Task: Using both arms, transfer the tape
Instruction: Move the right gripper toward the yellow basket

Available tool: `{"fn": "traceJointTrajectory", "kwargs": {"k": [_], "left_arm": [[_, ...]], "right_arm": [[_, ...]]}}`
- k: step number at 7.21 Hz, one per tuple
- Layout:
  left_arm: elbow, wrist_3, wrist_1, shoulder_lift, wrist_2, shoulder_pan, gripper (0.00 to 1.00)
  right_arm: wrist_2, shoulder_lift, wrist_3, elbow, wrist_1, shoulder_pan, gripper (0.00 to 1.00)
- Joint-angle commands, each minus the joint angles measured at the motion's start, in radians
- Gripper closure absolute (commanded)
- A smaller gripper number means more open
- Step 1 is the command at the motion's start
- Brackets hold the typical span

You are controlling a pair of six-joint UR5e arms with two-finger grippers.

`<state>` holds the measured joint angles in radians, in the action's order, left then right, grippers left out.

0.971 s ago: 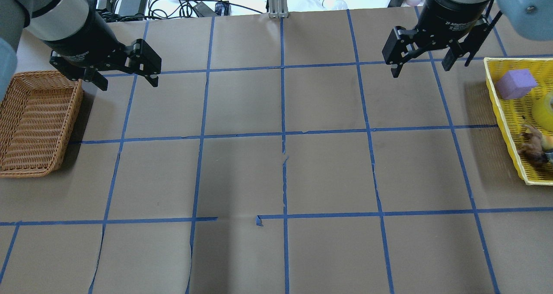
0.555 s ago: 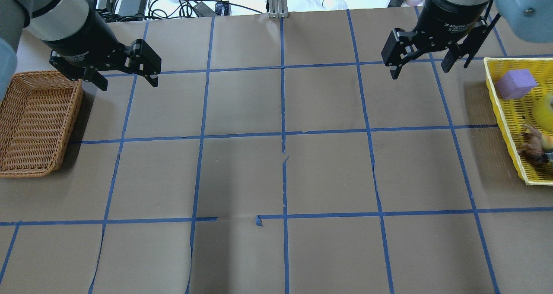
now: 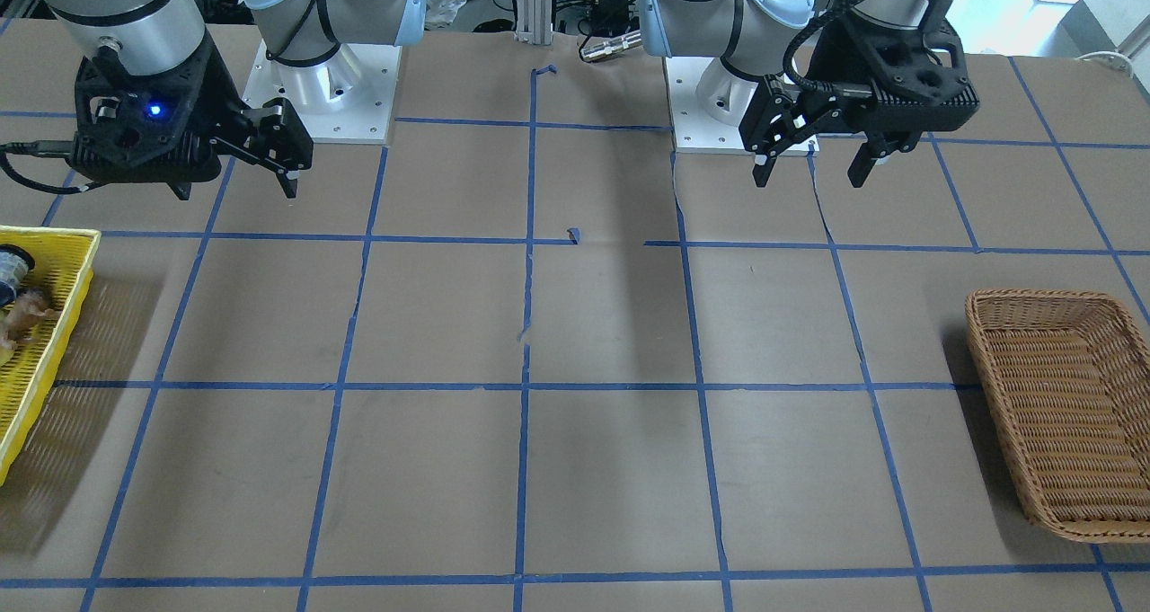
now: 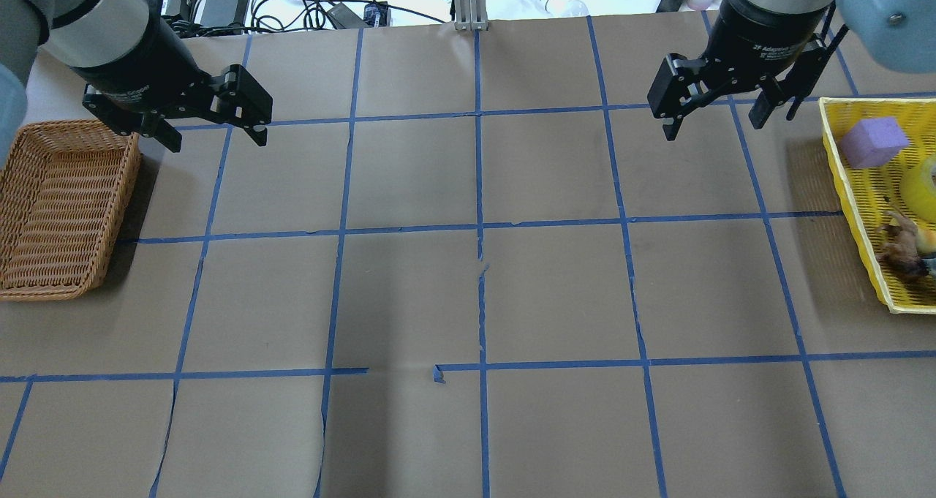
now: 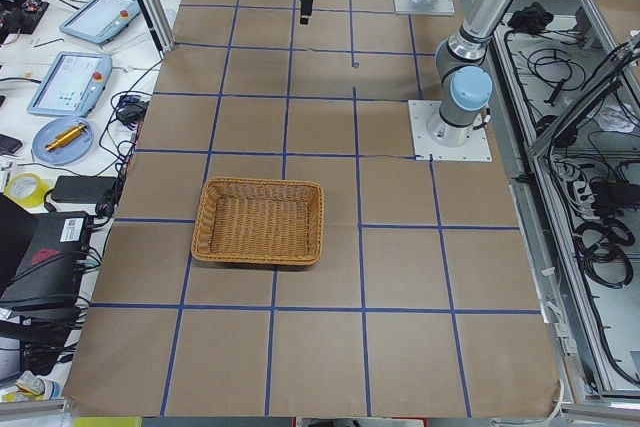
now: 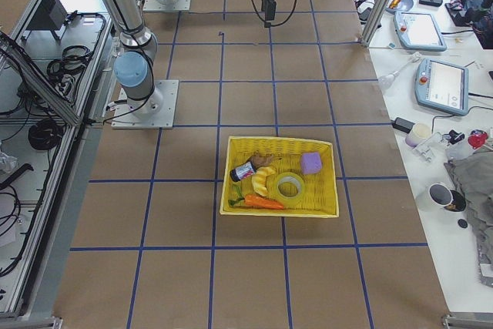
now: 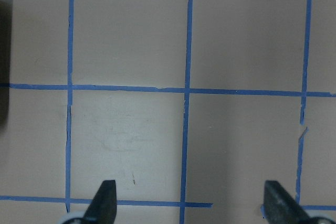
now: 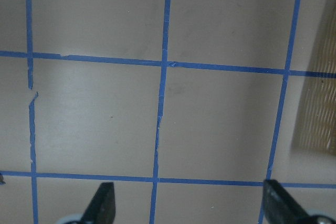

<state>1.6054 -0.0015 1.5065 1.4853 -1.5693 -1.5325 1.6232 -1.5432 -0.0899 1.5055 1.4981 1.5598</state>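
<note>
The yellow tape roll (image 4: 920,180) lies flat in a yellow mesh basket (image 4: 857,213) at the table's right end. It shows whole in the exterior right view (image 6: 290,187). My right gripper (image 4: 715,126) hangs open and empty above the table, left of the basket's far corner and apart from the tape. It also shows in the front view (image 3: 238,188). My left gripper (image 4: 217,136) is open and empty beside the far corner of a wicker basket (image 4: 62,205). It also shows in the front view (image 3: 809,176). Both wrist views show paper, blue grid lines and spread fingertips (image 7: 105,205) (image 8: 104,203).
The yellow basket also holds a purple block (image 4: 874,141), a brown toy animal (image 4: 903,248), a carrot (image 6: 262,203) and a small bottle (image 6: 243,171). The wicker basket (image 3: 1069,414) holds nothing. Cables and devices (image 4: 292,1) lie beyond the table's far edge.
My right gripper has shifted slightly nearer to me and a touch toward the yellow basket. The left arm has not moved.
</note>
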Motion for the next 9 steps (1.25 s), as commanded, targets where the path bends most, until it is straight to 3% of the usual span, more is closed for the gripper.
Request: {"fn": "traceJointTrajectory", "kwargs": {"k": [1, 6, 8, 9], "left_arm": [[-0.001, 0.000, 0.001, 0.000, 0.000, 0.000, 0.00], [0.002, 0.000, 0.001, 0.000, 0.000, 0.000, 0.00], [0.002, 0.000, 0.001, 0.000, 0.000, 0.000, 0.00], [0.002, 0.000, 0.001, 0.000, 0.000, 0.000, 0.00]], "right_arm": [[0.012, 0.000, -0.001, -0.001, -0.002, 0.000, 0.00], [0.052, 0.000, 0.001, 0.001, -0.012, 0.002, 0.00], [0.031, -0.002, 0.004, -0.001, -0.010, 0.006, 0.00], [-0.035, -0.002, 0.010, -0.001, -0.012, 0.006, 0.00]]}}
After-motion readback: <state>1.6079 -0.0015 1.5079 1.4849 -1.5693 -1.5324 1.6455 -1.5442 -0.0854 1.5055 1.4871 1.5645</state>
